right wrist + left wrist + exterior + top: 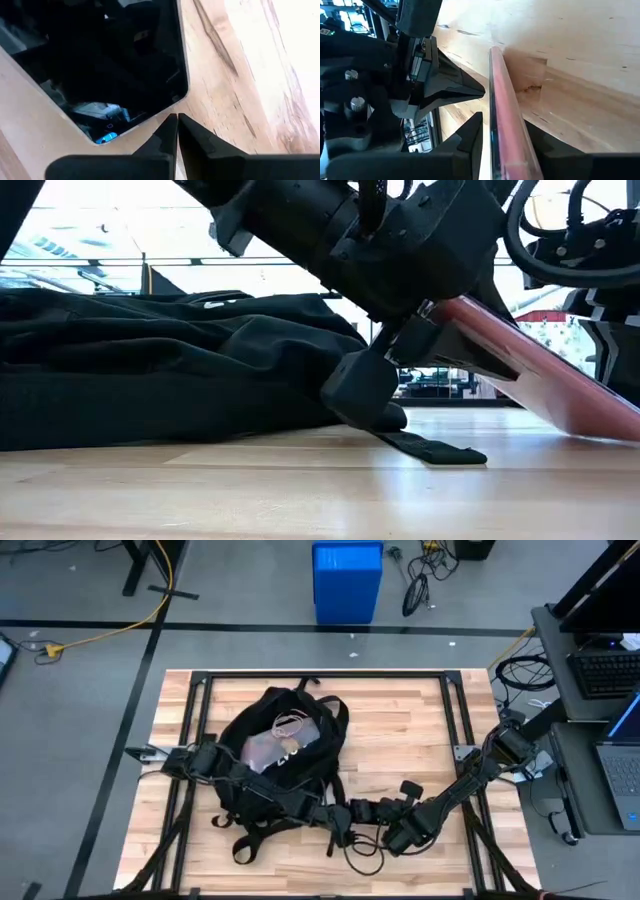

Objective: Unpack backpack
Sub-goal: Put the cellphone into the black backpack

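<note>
clearly the left gripper [502,145] is clamping a tilted pink-edged tablet [530,375] right of the backpack [285,740]; the right gripper [177,131], jaws together, is hovering beside.

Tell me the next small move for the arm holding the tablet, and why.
Probably lower the left gripper so the tablet settles flat on the table, then open its fingers. The tablet is already out of the backpack, but it hangs tilted, one end raised in the left gripper's fingers. The right gripper, fingers shut, sits beside its screen edge and holds nothing.
</note>
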{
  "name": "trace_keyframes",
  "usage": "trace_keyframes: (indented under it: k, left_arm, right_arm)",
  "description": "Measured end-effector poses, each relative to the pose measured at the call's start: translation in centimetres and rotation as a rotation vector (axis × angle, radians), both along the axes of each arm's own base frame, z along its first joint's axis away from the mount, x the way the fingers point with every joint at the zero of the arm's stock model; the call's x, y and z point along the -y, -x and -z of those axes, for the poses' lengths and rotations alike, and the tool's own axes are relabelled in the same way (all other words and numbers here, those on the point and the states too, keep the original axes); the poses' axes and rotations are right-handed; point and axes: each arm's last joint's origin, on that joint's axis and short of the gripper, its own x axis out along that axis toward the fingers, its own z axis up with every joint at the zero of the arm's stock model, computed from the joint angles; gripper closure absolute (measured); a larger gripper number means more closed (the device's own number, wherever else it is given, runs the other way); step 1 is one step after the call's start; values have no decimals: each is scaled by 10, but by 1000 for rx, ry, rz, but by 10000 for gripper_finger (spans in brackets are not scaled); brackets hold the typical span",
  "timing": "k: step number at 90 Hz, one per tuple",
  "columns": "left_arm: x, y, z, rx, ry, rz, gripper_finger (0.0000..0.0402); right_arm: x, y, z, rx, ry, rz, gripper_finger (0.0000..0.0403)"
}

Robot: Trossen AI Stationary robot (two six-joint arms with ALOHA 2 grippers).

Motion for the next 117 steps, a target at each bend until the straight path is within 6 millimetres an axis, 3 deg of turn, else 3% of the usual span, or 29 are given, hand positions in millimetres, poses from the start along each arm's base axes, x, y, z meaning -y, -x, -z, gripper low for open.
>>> trace_keyframes:
  k: [12, 37, 59, 87, 117]
  left_arm:
    - [0, 0, 0, 0, 0, 0, 332]
    - [0, 0, 0, 0, 0, 0, 380]
    - [0, 0, -1, 7, -5, -9, 363]
    - [-1, -1, -3, 29, -21, -33, 374]
    - [-6, -3, -17, 91, -104, -81, 369]
  right_arm:
    - [2, 2, -3, 0, 1, 23, 403]
    - [4, 11, -31, 83, -57, 76, 403]
    - [0, 20, -42, 132, -69, 74, 403]
    - [-8, 35, -44, 105, -45, 56, 403]
    - [-7, 55, -75, 284, -57, 80, 403]
